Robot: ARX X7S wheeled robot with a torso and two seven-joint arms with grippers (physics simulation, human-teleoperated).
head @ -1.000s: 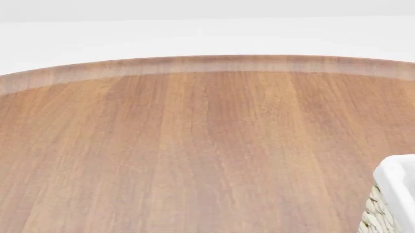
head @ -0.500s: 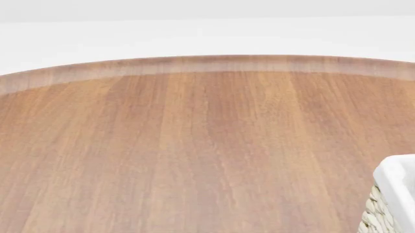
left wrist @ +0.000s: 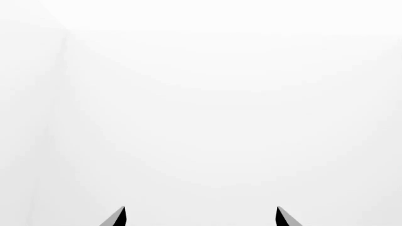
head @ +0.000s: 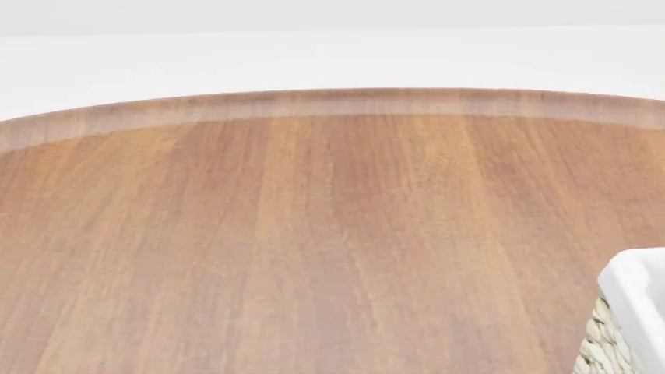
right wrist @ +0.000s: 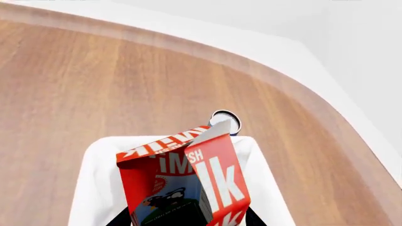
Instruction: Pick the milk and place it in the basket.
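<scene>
In the right wrist view the milk [right wrist: 188, 179], a carton with a red top, white lettering and a cow picture, sits between my right gripper's [right wrist: 188, 221] dark fingers [right wrist: 122, 219], which press on its sides. It hangs over the white-lined basket [right wrist: 94, 179]. A corner of the basket [head: 634, 312], white liner over cream wicker, shows at the head view's lower right. My left gripper [left wrist: 201, 219] is open and empty; only its two fingertips [left wrist: 116, 219] show against a plain white background. Neither gripper shows in the head view.
The round wooden table [head: 311, 249] fills the head view, its curved far edge [head: 332, 103] against a white floor. In the right wrist view a small round white and dark blue object [right wrist: 225, 121] lies on the table just beyond the basket.
</scene>
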